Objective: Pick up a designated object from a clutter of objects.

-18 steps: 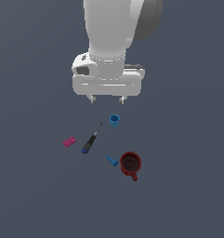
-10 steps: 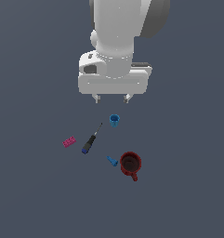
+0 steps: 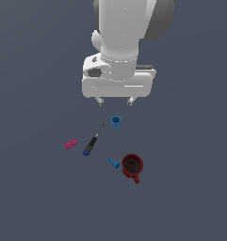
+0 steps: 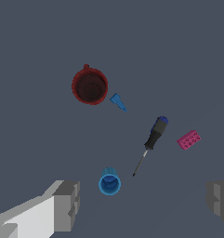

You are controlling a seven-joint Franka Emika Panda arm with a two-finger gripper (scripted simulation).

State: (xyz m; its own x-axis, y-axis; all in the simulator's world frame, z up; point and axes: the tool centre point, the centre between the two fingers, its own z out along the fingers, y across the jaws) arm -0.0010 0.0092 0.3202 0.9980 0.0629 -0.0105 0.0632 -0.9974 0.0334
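Arm shifted toward frame right since earlier; objects unmoved. Screwdriver [image 3: 92, 143] lies free at frame centre, brick [image 3: 70, 143] to its left, cup [image 3: 116, 122] upper right, peg [image 3: 113, 163] and mug [image 3: 132, 166] lower right. Hand [image 3: 115, 100] spread, hovering above.

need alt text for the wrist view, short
An open gripper hangs above a black-handled, blue-tipped screwdriver lying on a dark grey floor. Around it lie a small blue cup, pink toy brick, small blue peg and dark red mug.
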